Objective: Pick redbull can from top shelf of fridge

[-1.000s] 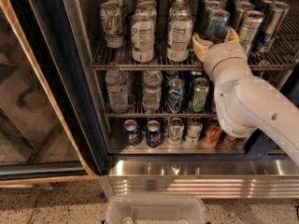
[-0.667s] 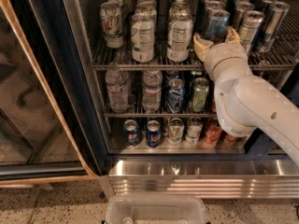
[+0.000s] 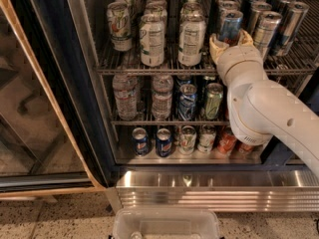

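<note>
While you look through the camera view, you find the gripper [image 3: 230, 36] at the right part of the top shelf [image 3: 149, 69] of the fridge [image 3: 60, 83], reaching in from the lower right. Its cream fingers [image 3: 215, 45] are set narrow, one on each side of the redbull can [image 3: 231, 24], closing around its lower body. You see the can as tall and slim, blue and silver in diagonal panels with a silver lid, its base hidden behind the gripper. It stands at the shelf's front edge, just ahead of the greyer slim cans [image 3: 266, 30] and right of the wider white-labelled cans [image 3: 152, 39].
</note>
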`<act>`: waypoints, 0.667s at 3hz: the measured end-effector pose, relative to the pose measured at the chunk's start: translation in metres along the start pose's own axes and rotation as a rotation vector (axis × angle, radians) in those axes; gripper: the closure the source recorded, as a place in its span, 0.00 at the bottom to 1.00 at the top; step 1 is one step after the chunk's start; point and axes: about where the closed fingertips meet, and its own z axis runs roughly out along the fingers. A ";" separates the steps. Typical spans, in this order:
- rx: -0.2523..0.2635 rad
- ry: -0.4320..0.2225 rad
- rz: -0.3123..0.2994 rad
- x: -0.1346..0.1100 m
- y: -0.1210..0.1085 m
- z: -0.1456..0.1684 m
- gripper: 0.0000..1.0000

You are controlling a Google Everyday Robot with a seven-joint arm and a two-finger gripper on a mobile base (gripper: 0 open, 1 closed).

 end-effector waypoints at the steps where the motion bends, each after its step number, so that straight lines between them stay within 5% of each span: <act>1: 0.000 0.001 0.001 -0.001 0.000 0.000 1.00; 2: -0.003 0.002 0.009 -0.006 -0.003 -0.004 1.00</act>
